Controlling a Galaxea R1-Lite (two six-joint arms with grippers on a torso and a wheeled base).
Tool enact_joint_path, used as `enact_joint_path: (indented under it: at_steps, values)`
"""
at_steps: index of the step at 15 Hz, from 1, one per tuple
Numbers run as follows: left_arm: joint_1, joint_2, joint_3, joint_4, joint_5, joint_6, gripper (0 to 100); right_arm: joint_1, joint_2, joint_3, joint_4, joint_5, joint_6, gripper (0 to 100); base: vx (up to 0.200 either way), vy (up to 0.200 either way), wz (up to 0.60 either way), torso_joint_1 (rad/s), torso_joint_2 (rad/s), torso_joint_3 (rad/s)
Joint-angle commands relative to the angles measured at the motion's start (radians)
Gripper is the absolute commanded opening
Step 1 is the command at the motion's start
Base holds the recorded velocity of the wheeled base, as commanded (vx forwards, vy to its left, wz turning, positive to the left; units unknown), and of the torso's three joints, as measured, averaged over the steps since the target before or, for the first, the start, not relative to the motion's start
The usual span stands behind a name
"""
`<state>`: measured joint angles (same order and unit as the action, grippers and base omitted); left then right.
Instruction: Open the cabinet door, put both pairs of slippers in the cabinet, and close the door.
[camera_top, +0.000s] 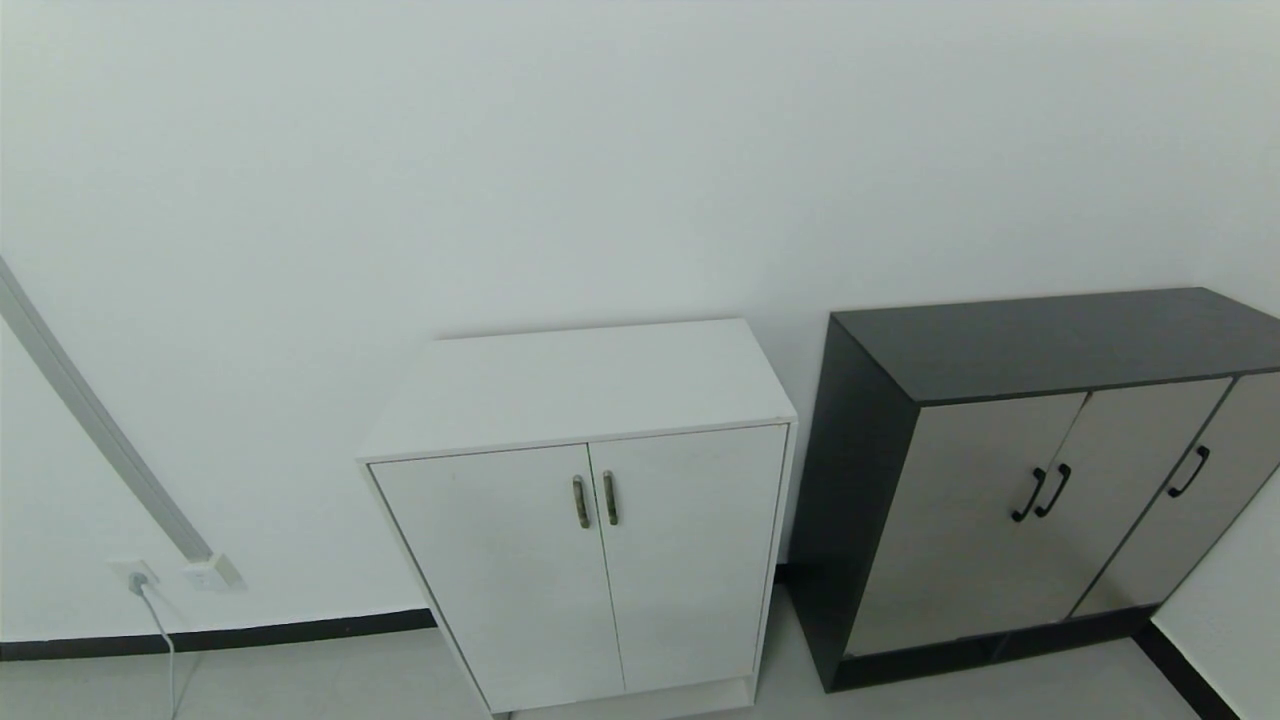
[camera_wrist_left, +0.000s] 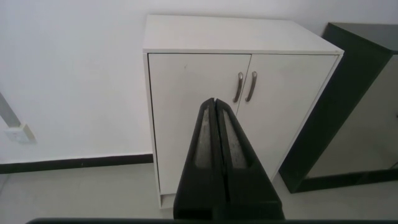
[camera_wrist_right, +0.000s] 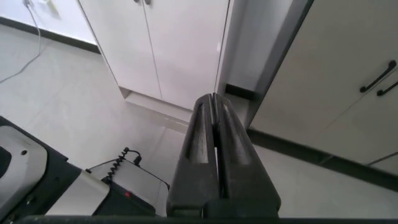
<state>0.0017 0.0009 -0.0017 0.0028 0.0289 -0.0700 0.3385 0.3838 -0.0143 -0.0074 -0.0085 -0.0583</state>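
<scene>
From my seat, both sets of jaws were pressed fully together and held nothing. The left jaws hung in front of the white cabinet (camera_top: 690, 560), aimed at its left door (camera_wrist_left: 196, 106). The right jaws pointed low, toward the floor (camera_wrist_right: 81, 106) near the gap between the white cabinet and the dark cabinet (camera_top: 960, 520).

The white cabinet stood against the wall (camera_top: 500, 150), just beside the dark one and on its left. Both of its doors were flush and closed.

My first worry was choosing the wrong cabinet. Two stood side by side, both with paired handles, and I took the white one as the target only because it sat squarely ahead.

My second was the handles (camera_top: 610, 497). They were slim, upright and almost touching across the seam. Closed jaws would simply bump a door, and jaws that opened too wide could hook both handles or slide between them.

I also judged that a straight pull, rather than one following the hinge arc, might slip off the handle or drag the cabinet forward.

The right door would swing toward the dark cabinet, so I expected little clearance for an arm on that side.

A white cord (camera_top: 165, 640) trailed from the wall socket (camera_top: 135, 577) onto the floor at the left, and I judged it could snag if the base drifted that way.
</scene>
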Motion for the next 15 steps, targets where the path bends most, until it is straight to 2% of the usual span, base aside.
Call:
enact_joint_path:
  at_steps: [1,6,12,14,15]
  values:
    - [0.0,-0.001,0.0,0.0,0.0,-0.001,0,0.053,-0.003,0.002,-0.002,0.012,-0.006,0,0.0,0.0,0.0,0.0,0.0,0.0]
    - [0.0,-0.001,0.0,0.0,0.0,-0.001,0,0.157,-0.036,0.0,0.0,0.002,-0.005,0,0.0,0.0,0.0,0.0,0.0,0.0]
    - [0.0,0.001,0.0,0.0,0.0,-0.001,0,0.16,-0.033,-0.004,0.003,-0.036,-0.025,0,0.0,0.0,0.0,0.0,0.0,0.0]
    - [0.0,-0.001,0.0,0.0,0.0,-0.001,0,0.111,0.059,-0.012,0.006,-0.169,-0.052,0,0.0,0.0,0.0,0.0,0.0,0.0]
    - [0.0,-0.001,0.0,0.0,0.0,-0.001,0,0.109,0.05,-0.012,0.007,-0.165,-0.052,0,0.0,0.0,0.0,0.0,0.0,0.0]
